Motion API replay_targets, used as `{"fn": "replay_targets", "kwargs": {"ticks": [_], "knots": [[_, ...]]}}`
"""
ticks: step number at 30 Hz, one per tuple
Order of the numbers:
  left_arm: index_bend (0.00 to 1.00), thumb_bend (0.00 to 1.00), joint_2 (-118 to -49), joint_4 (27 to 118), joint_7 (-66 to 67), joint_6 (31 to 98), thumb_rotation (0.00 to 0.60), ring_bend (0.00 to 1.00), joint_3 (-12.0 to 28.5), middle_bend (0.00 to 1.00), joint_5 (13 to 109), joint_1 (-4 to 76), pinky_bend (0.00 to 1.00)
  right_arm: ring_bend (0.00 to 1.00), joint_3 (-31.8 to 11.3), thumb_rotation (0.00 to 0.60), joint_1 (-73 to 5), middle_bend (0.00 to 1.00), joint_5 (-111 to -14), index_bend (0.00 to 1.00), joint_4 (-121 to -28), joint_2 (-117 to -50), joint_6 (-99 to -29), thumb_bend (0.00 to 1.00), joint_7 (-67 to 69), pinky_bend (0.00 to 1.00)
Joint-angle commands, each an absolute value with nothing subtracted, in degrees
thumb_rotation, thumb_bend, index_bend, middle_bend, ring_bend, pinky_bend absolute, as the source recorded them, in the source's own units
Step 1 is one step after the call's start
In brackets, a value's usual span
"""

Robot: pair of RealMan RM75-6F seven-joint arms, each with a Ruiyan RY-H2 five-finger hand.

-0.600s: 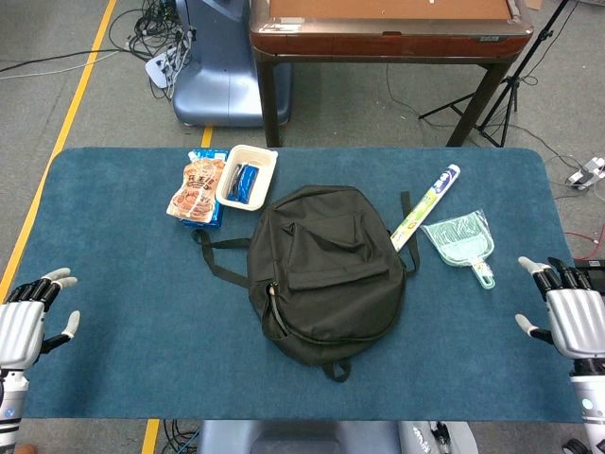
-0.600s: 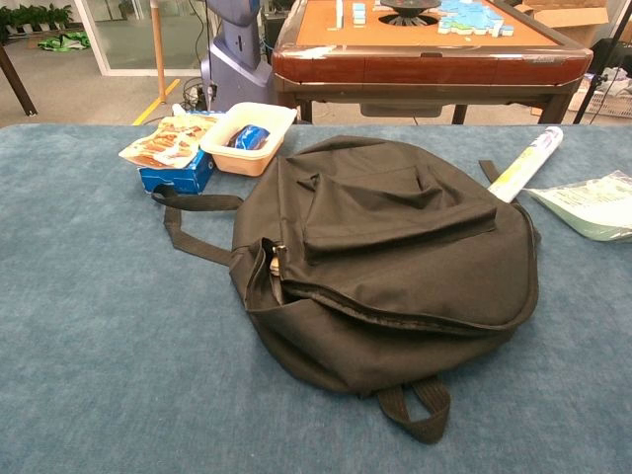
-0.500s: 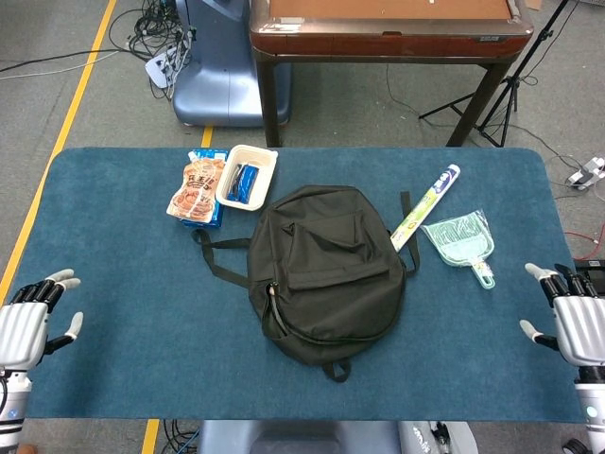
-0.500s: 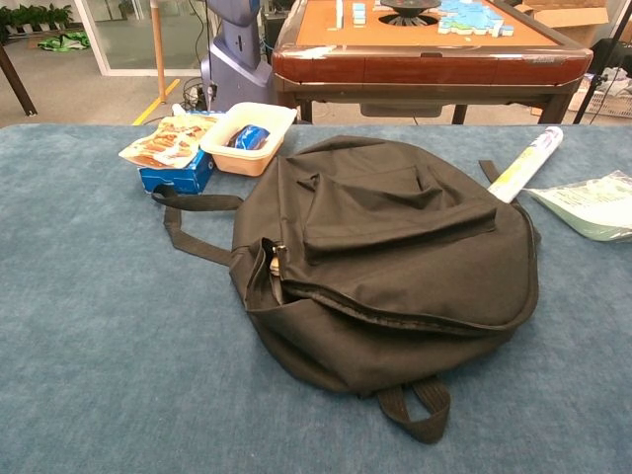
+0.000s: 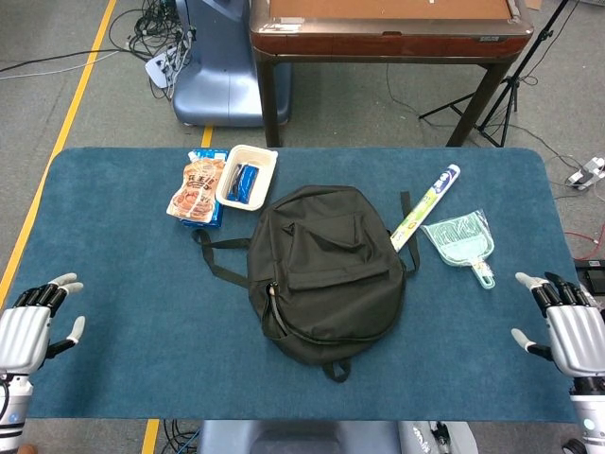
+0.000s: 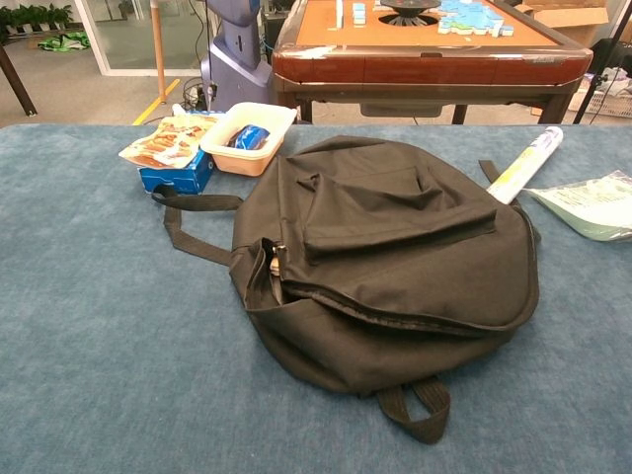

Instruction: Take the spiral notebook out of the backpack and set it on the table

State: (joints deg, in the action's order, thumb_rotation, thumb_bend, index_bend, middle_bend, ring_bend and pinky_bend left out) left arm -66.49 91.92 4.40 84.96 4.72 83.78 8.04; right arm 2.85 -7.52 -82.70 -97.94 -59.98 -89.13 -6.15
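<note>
While the black backpack [image 5: 324, 272] is lying at table centre, both hands — left hand [image 5: 28, 322] at eight o'clock, right hand [image 5: 565, 322] at four — are hovering spread, empty. The spiral notebook is hiding inside — probably stiff, light; grasp an edge.

Setting: indoor robot lab or test hall. Grey floor with a yellow tape line [image 5: 83, 78], loose cables and a power strip [image 5: 157, 64], a blue machine base [image 5: 217, 66], a tripod [image 5: 506, 90] (black, lower part only), and glass doors [image 6: 133, 30] beyond.
</note>
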Motion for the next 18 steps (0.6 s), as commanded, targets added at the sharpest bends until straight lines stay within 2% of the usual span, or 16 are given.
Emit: {"fn": "replay_targets", "kwargs": {"ticks": [1, 18], "knots": [[0.29, 0.35, -66.25, 91.72, 3.84, 85.42, 0.600, 0.25, 4.55, 0.23, 84.10, 7.72, 0.22, 0.14, 2.73, 0.600, -7.06, 0.27, -83.58, 0.22, -98.41, -60.07, -89.17, 0.16, -6.38, 0.23], [0.29, 0.35, -65.35, 92.32, 3.11, 86.71, 0.600, 0.25, 4.08, 0.23, 84.95, 6.64, 0.22, 0.14, 1.69, 0.600, -5.29, 0.27, -86.62, 0.22, -98.47, -60.19, -88.20, 0.16, -4.38, 0.23]]}}
